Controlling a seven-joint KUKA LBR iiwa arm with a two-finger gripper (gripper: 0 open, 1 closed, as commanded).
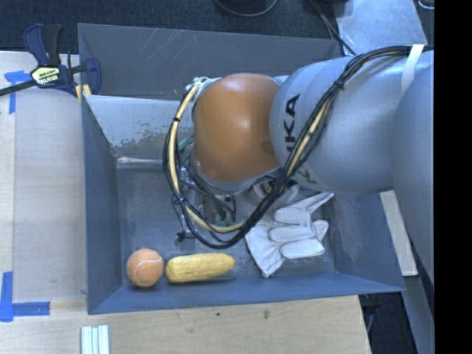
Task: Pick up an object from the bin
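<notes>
Orange cover [232, 127] hides the jaws, so I cannot tell their state; yellow corn cob [200, 266] near.

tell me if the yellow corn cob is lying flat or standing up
Lying flat. The corn cob rests on its side on the floor of the bin, beside the orange ball.

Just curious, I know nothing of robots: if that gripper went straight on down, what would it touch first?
Probably the bin's bare floor: the gripper points down beside the white glove, behind the yellow corn cob. Depth is unclear.
</notes>
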